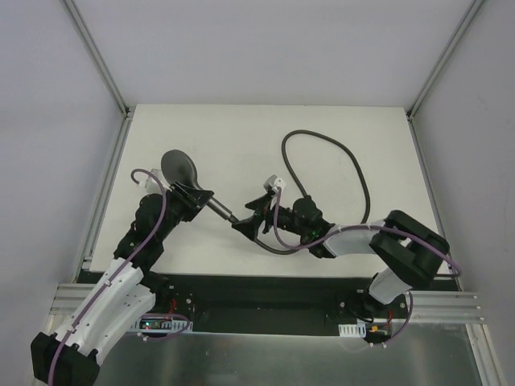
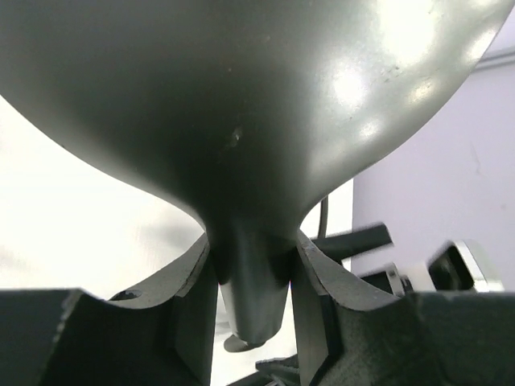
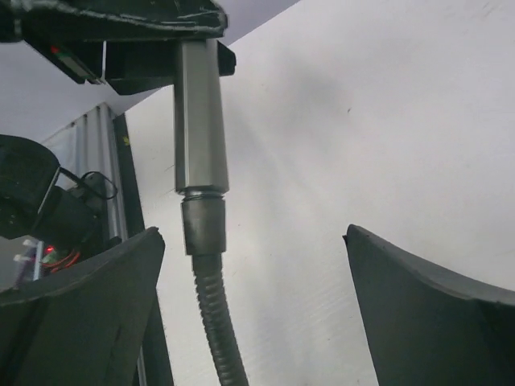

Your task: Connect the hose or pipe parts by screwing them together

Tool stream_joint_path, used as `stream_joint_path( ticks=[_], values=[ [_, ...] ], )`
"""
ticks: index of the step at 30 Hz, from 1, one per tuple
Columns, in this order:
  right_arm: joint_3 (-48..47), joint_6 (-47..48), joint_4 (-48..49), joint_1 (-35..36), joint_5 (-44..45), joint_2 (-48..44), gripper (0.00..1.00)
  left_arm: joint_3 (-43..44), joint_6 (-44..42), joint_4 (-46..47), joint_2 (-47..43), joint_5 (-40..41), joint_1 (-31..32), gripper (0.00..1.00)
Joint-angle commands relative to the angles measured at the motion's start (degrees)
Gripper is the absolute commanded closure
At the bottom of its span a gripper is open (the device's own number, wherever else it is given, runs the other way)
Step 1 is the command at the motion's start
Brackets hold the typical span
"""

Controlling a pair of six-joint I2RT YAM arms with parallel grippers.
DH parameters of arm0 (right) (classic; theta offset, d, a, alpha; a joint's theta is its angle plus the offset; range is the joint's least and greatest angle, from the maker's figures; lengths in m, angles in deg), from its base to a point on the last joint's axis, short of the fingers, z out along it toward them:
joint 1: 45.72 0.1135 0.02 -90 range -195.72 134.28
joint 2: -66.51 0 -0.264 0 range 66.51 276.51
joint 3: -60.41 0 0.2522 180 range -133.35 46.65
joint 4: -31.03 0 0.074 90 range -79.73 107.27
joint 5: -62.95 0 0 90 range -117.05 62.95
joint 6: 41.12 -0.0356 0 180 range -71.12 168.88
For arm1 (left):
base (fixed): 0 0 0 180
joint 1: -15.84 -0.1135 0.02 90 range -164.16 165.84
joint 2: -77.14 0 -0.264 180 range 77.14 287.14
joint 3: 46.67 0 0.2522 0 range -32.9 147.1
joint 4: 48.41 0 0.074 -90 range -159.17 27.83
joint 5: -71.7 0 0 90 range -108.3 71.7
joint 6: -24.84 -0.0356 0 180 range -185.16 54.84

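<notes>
Checking the top view first: left gripper (image 1: pixel 195 199) is clamped on the shower head (image 1: pixel 182 167), taking it at the neck where the round head narrows into the handle (image 1: pixel 217 208). The head is off the table (image 1: pixel 201 129), over its left half, with the handle running down and to the right toward the centre.

Left wrist view confirms the grip. The left gripper's (image 2: pixel 253 277) fingers (image 2: pixel 187 297) are pressed against both sides of the shower head's (image 2: pixel 241 104) neck, and the head's curved back fills the upper frame.

Right gripper (image 1: pixel 248 215) sits at the free end of the handle, near the table centre. From the right wrist view, the right gripper (image 3: pixel 253 233) is spread wide and holds nothing. The hose (image 3: pixel 217 322) rises between its fingers (image 3: pixel 80 314), nearer the finger on the left of that frame, touching neither.

Hose end: a short collar fitting (image 3: pixel 203 225) butts end to end against a longer hex-sided metal section (image 3: pixel 199 121) above it, in one straight line. I cannot tell how far the thread is engaged.

Rest of the hose (image 1: pixel 310 132), top view: it leaves the handle end, passes under the right arm, then swings in a large loop over the right half of the table, lying flat on it
</notes>
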Motion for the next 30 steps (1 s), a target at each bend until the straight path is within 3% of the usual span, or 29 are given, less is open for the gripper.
stream_joint_path(
  ticks=[1, 3, 6, 13, 18, 21, 22, 24, 28, 30],
  values=[
    [-3.47, 27.50, -18.33, 10.17, 22.55, -10.99, 0.04, 10.07, 1.66, -11.54, 1.52, 6.57, 0.50, 1.00],
    [-5.07, 41.36, -21.73, 16.59, 34.74, -12.23, 0.04, 14.71, 2.11, -18.46, 4.50, 7.37, 0.50, 1.00],
    [-7.70, 52.21, -22.35, 21.62, 43.48, -11.27, 0.05, 20.43, 3.07, -24.12, 9.16, 6.50, 0.50, 1.00],
    [-15.26, 66.65, -22.79, 27.70, 54.32, -3.37, 0.18, 24.93, 7.20, -30.28, 11.02, 5.27, 0.50, 1.00],
    [-19.74, 68.78, -25.07, 29.55, 57.05, 1.47, 0.29, 25.90, 7.64, -33.62, 10.59, 6.76, 0.50, 1.00],
    [-21.59, 67.82, -26.39, 29.55, 58.45, 2.62, 0.47, 25.73, 7.73, -34.24, 10.24, 6.67, 0.50, 1.00],
    [-22.12, 67.46, -27.27, 29.55, 58.90, 2.79, 0.61, 25.64, 7.47, -34.24, 10.06, 7.02, 0.50, 1.00],
    [-22.74, 65.89, -28.59, 29.55, 59.17, 2.97, 0.79, 25.29, 6.86, -34.15, 9.71, 7.46, 0.50, 1.00],
    [-23.36, 58.17, -32.01, 28.24, 54.08, 0.70, 0.98, 24.24, 5.62, -31.53, 8.65, 6.15, 0.50, 1.00],
    [-22.83, 49.68, -33.60, 25.62, 46.74, -0.89, 0.99, 19.52, 5.01, -25.84, 6.47, 2.12, 0.41, 1.00]
  ],
)
